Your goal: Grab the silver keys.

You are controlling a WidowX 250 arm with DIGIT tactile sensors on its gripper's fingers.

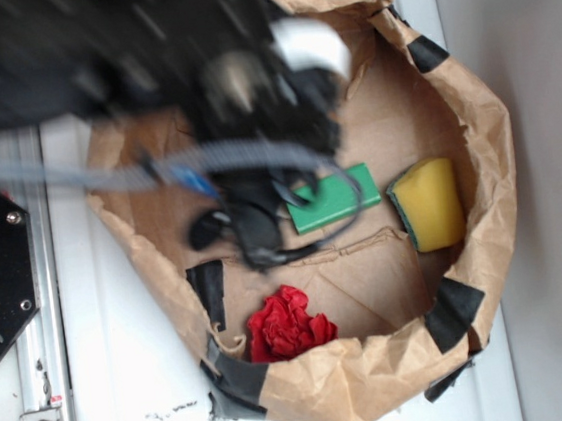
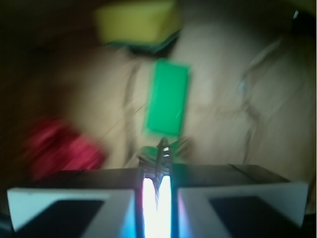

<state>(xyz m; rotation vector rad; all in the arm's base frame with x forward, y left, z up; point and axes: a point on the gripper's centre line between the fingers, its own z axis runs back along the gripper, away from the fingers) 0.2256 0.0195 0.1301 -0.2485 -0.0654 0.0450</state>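
Note:
In the blurred wrist view, the silver keys [image 2: 163, 151] show as a thin shiny metal bunch sticking out from between my fingers. My gripper [image 2: 157, 171] is shut on them, its jaws almost together with only a narrow bright slit left. The keys hang just in front of the near end of the green block [image 2: 167, 96]. In the exterior view the blurred black arm and gripper [image 1: 260, 225] hover over the left of the green block [image 1: 333, 199]. The keys cannot be made out there.
Everything lies inside a rolled-down brown paper bag [image 1: 379, 373] patched with black tape. A yellow sponge [image 1: 429, 203] lies right of the green block, and a red crumpled cloth [image 1: 289, 322] sits near the bag's front rim. A metal rail [image 1: 39, 397] runs along the left.

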